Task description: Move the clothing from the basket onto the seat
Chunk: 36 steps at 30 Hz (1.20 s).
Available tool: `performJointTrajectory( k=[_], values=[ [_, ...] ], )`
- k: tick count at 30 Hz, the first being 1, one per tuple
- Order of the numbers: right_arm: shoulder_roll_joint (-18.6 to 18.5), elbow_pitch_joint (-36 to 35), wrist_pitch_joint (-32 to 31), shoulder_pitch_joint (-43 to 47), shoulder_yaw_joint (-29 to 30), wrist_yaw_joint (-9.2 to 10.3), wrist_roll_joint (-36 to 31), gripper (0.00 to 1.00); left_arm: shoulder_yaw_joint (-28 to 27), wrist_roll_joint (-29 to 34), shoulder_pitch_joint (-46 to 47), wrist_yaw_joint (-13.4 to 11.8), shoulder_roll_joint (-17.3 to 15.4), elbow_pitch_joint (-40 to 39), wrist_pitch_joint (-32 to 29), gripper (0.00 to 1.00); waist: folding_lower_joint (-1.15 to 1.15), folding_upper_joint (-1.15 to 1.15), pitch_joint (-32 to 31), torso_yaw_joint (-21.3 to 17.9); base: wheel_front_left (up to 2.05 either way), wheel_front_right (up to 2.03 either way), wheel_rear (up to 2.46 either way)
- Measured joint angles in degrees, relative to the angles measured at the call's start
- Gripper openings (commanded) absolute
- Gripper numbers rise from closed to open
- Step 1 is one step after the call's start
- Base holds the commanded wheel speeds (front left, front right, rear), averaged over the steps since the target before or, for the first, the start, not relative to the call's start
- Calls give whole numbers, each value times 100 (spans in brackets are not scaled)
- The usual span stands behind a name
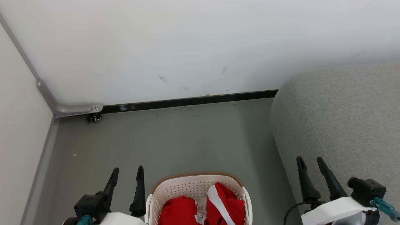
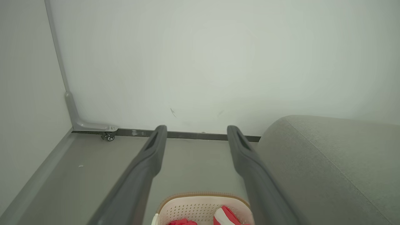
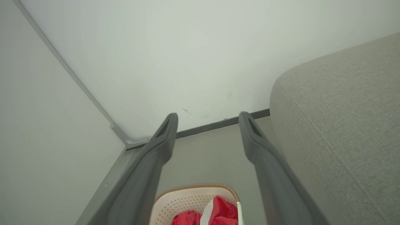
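— While both pairs of long dark fingers point up toward it, what is the biggest thing ahead of them?
— That's the plain white wall (image 1: 200, 47), well beyond the fingertips, with a thin black skirting strip (image 1: 187, 101) along its foot. Next in size is the large grey woven-fabric upholstered seat (image 1: 343, 118). In the head view the fingers of the right gripper (image 1: 309, 158) show against its rounded side.
— And between the two grippers?
— Dull grey-green floor (image 1: 175, 140), and on it the cream-white oval perforated plastic basket (image 1: 187, 184), brown-rimmed. It stands just beside the inner finger of the left gripper (image 1: 128, 168) and well apart from the right one's fingers. In each wrist view it sits low between that gripper's own two fingers.
— Where is the clothing?
— The bright red soft fabric clothing (image 1: 225, 203), crossed by a white stripe, lies bunched inside the basket, nearer the robot than the fingertips. Neither gripper touches it.
— How do the fingers stand?
— Both pairs are spread wide, with nothing between them.
— Anything smaller?
— A small black caster wheel (image 1: 94, 118) under a grey metal bracket (image 1: 78, 109) at the wall's foot, far past the left fingertips on their outer side.
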State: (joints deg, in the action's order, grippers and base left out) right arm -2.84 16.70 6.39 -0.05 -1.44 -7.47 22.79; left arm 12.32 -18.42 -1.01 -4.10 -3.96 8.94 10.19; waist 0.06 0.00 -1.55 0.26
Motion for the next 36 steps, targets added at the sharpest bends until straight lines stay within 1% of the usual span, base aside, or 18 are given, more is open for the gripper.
performJointTrajectory(
  k=[20, 23, 29, 36],
  values=[
    [13, -13, 220, 3, -125, -1, -1570, 100, 16, 1345, -18, -543, -12, 333, 397, 100, -2, 0, -8, -18, 0, 0, 0],
    [13, -14, 220, 3, -121, -1, -1617, 100, 2, 1354, -23, -549, -7, 400, 397, 100, -3, 0, -1, -23, 0, 0, 0],
    [14, -14, 220, 4, -88, -1, -1616, 100, -115, 1291, -100, -648, 18, 508, 397, 100, -3, 0, 20, -34, 0, 0, 0],
    [16, -13, 260, 4, -64, -1, -1563, 100, -163, 1260, -100, -652, 23, 545, 396, 100, -3, 0, 57, -46, 0, 0, 0]
  ],
)
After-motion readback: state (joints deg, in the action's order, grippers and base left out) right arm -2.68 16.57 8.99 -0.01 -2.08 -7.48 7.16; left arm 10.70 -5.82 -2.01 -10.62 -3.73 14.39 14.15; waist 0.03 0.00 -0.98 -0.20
